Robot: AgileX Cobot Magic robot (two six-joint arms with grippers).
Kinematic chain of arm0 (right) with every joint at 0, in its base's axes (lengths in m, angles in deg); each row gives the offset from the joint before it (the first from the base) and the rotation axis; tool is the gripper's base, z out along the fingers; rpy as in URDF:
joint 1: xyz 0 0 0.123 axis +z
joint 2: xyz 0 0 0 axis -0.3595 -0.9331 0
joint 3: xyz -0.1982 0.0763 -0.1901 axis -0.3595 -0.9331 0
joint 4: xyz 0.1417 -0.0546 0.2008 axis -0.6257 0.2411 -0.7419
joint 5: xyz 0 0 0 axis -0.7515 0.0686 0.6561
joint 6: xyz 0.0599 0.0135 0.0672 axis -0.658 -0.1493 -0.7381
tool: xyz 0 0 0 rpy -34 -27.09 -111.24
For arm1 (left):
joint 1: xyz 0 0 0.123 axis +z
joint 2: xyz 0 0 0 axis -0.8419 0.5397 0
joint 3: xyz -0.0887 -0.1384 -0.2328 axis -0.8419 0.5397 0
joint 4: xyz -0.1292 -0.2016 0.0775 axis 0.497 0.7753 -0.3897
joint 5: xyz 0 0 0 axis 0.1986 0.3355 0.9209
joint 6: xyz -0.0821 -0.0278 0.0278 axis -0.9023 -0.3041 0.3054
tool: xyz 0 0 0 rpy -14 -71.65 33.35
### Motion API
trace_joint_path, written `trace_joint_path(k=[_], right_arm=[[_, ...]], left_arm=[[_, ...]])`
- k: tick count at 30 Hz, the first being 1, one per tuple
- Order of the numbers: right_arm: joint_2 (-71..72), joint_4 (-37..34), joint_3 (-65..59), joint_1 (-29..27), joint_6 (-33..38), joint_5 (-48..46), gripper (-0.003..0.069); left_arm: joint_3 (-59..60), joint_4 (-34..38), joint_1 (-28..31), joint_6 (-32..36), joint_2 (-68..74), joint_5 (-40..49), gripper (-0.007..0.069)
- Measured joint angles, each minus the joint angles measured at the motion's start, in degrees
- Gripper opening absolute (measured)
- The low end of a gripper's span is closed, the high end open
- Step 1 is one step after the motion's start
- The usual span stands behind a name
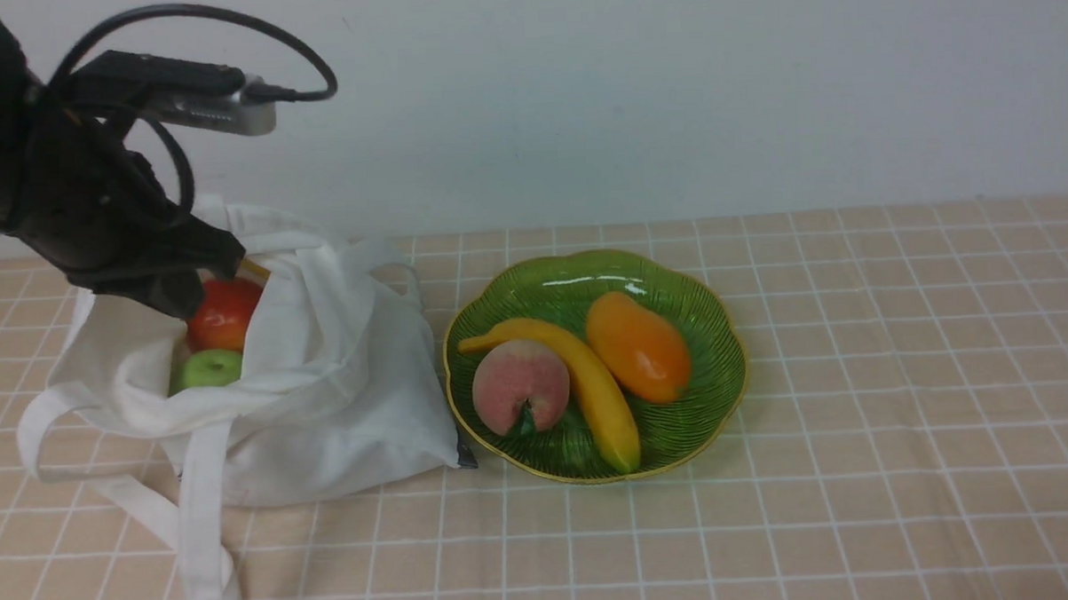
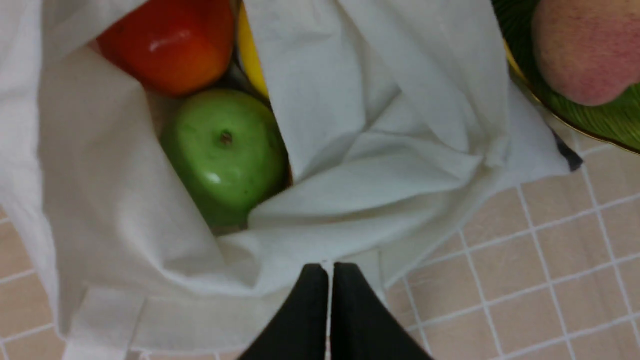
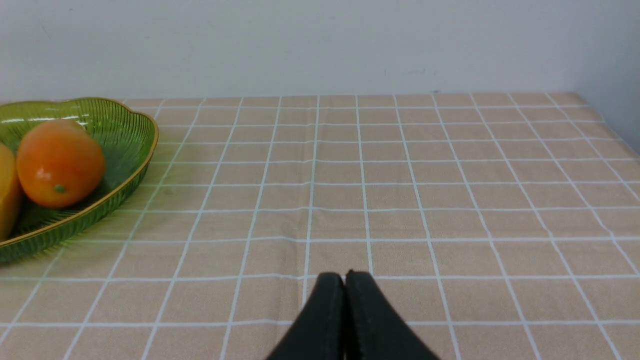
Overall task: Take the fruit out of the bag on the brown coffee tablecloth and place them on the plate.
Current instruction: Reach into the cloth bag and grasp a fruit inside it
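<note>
The white bag [image 1: 342, 387] lies open on the checked tablecloth [image 1: 858, 413], left of the green plate [image 1: 719, 313]. Inside its mouth sit two of the fruit: a red-orange apple [image 1: 223, 313] and, nearer me, a light green apple [image 1: 209, 368]. In the left wrist view the red apple [image 2: 170, 42] and green apple [image 2: 227, 155] lie between folds of the bag [image 2: 375, 125], with a sliver of something yellow [image 2: 252, 60] beside them. My left gripper [image 2: 330, 267] hovers over the bag's mouth, shut and empty. My right gripper [image 3: 344, 276] is shut over bare cloth.
The plate holds a banana [image 1: 590, 387], a peach [image 1: 519, 385] and an orange oval fruit [image 1: 638, 345]. The bag's long straps [image 1: 200, 525] trail toward the table's front edge. A pale wall runs behind the table.
</note>
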Motion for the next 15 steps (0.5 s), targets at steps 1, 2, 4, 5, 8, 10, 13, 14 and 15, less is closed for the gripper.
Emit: trace_joint_path(k=[1, 2, 4, 5, 8, 10, 13, 14, 15], right_arm=[[0.0, 0.0, 0.0, 0.0, 0.0, 0.0, -0.0014], [0.0, 0.0, 0.0, 0.0, 0.0, 0.0, -0.0014], [0.0, 0.0, 0.0, 0.0, 0.0, 0.0, -0.0014], [0.0, 0.0, 0.0, 0.0, 0.0, 0.0, -0.0014], [0.0, 0.0, 0.0, 0.0, 0.0, 0.0, -0.0014], [0.0, 0.0, 0.0, 0.0, 0.0, 0.0, -0.0014], [0.0, 0.0, 0.0, 0.0, 0.0, 0.0, -0.0014], [0.0, 0.0, 0.0, 0.0, 0.0, 0.0, -0.0014], [0.0, 0.0, 0.0, 0.0, 0.0, 0.0, -0.0014]], left_arm=[[-1.4, -1.1, -0.1, 0.0, 2.9, 0.1, -0.0008], [-2.7, -2.0, -0.1, 0.0, 5.9, 0.1, -0.0006], [-3.6, -2.8, -0.1, 0.0, 8.5, 0.1, 0.0000], [-4.3, -3.2, -0.1, 0.0, 10.5, 0.2, 0.0012], [-6.0, -4.3, -0.1, 0.0, 14.1, 0.2, 0.0064], [-6.8, -5.3, -0.1, 0.0, 16.2, 0.1, 0.0125], [-7.0, -7.2, -0.1, -0.1, 17.8, -0.3, 0.0240], [-7.1, -7.7, -0.1, -0.1, 18.2, -0.5, 0.0285], [-7.2, -8.1, -0.1, -0.2, 18.7, -0.7, 0.0321]])
